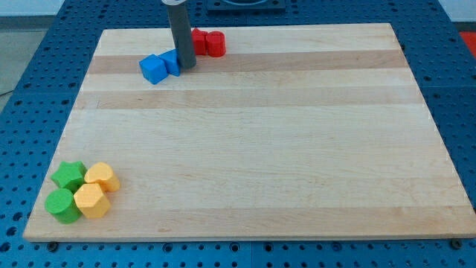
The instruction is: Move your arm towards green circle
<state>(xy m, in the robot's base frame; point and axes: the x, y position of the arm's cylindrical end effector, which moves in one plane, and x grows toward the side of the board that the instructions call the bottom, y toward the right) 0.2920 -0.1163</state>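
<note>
The green circle [62, 205] sits at the view's bottom left corner of the desk [260, 149], the lowest and leftmost of a tight group of four. Just above it, touching or nearly so, is a green star-like block [69, 176]; to its right, touching, is a yellow hexagon-like block [91, 200], and above that another yellow block [102, 178] whose shape is hard to make out.

The circle looks like a small, stiff, light block with a matt face, so I judge it would slide easily on the smooth wood and would not deform or break. There is nothing to grasp with here; contact would be made against its round side wall, and a push off its middle would likely roll it aside into its neighbours.

My tip [185, 68] is well apart from it, near the view's top, touching or just beside the right side of two blue blocks [159, 66], with two red blocks [209, 42] just beyond to the right. The end effector is a plain rod: it has no jaws to open and holds nothing. To reach the circle, I judge the tip must travel down and to the view's left across the bare wood
</note>
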